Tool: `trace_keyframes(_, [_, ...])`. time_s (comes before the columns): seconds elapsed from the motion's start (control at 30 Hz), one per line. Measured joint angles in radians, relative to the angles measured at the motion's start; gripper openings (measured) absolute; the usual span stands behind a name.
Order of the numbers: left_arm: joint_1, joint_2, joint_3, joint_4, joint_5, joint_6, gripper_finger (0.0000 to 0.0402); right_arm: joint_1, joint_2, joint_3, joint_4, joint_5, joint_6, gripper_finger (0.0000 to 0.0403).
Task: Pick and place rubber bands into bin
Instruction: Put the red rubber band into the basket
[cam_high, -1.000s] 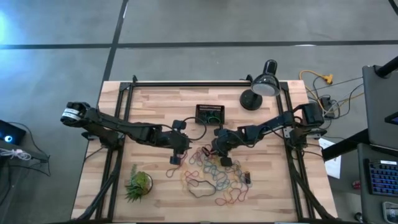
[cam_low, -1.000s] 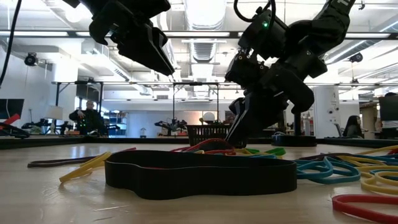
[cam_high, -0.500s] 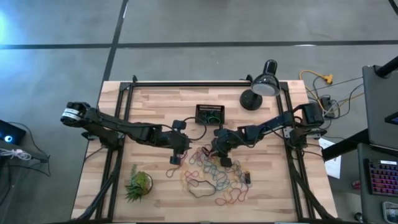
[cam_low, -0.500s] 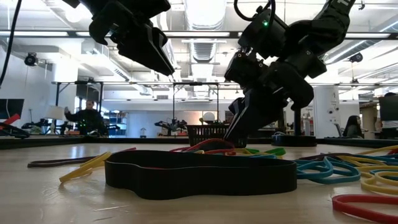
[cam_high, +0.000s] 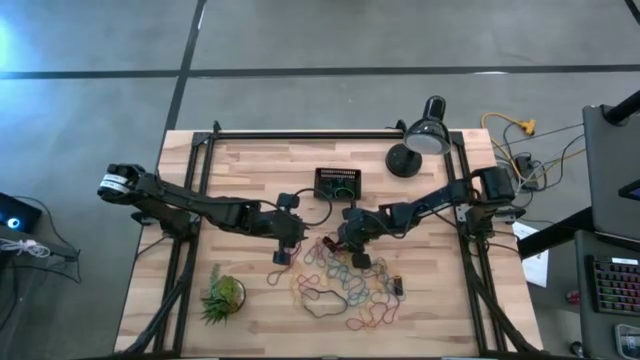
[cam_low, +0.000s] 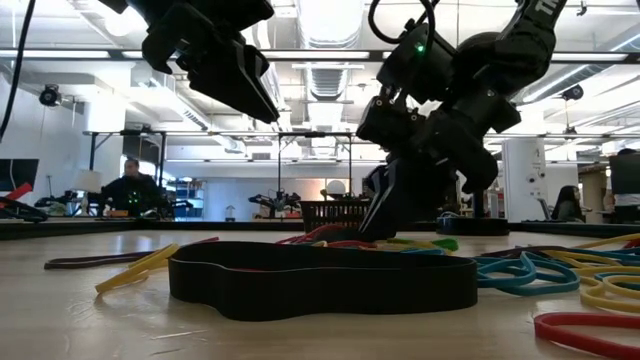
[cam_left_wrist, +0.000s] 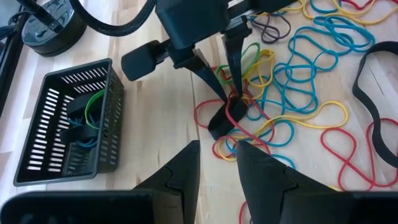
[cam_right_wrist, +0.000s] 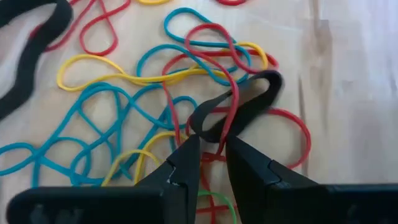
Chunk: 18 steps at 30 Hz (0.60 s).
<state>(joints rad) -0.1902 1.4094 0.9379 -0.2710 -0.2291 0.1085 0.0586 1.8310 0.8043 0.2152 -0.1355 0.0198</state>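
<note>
Rubber bands (cam_high: 345, 280) are sprawled in a tangled heap on the wooden table (cam_high: 250, 170), just in front of the bin (cam_left_wrist: 68, 124), which already has a few green and blue loops inside. The right gripper (cam_right_wrist: 211, 149) is down in the heap's edge nearest the bin, fingers nearly closed around a red band and a black band (cam_right_wrist: 249, 106), probably so it can peel them off the tangle. The left gripper (cam_left_wrist: 214, 158) hovers close by, fingers a little apart, holding nothing, looks like it's just waiting. No readable labels or writing anywhere I can spot.
</note>
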Motion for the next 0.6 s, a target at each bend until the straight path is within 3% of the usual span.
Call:
trace_keyframes(0.2, [0.0, 0.0, -0.001, 0.001, -0.001, 0.0, 0.0091, 0.001, -0.007, 0.005, -0.003, 0.041, -0.053, 0.0016])
trace_keyframes(0.6, [0.0, 0.0, -0.006, 0.0, -0.004, 0.0, 0.0091, 0.004, -0.052, 0.027, -0.033, 0.087, -0.063, 0.0009])
